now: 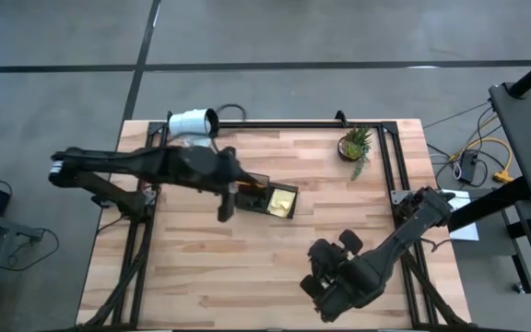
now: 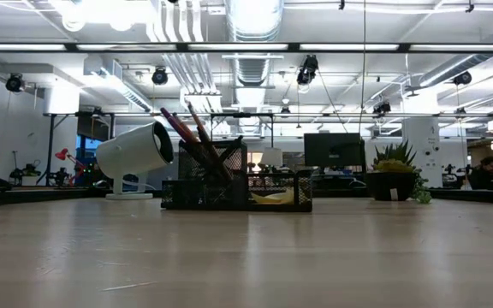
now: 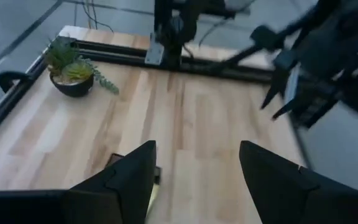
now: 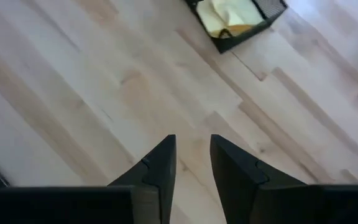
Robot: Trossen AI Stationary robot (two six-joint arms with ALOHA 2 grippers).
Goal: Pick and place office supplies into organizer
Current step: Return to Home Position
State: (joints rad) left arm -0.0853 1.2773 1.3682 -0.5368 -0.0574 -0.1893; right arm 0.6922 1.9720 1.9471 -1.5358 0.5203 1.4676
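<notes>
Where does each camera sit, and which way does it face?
High view: above the table, facing straight down; left arm and right arm show.
Low view: at table-top height, facing level at the organizer; no arm shows.
Left wrist view: on the left arm, facing the plant; open left gripper shows.
Right wrist view: on the right arm, facing the table; open right gripper shows.
Shared: low and right wrist views both see the yellow sticky-note pad.

Black organizer [image 2: 237, 185] mid-table; pens [image 2: 188, 128] lean in tall section, yellow pad [image 2: 274, 198] in low.
</notes>
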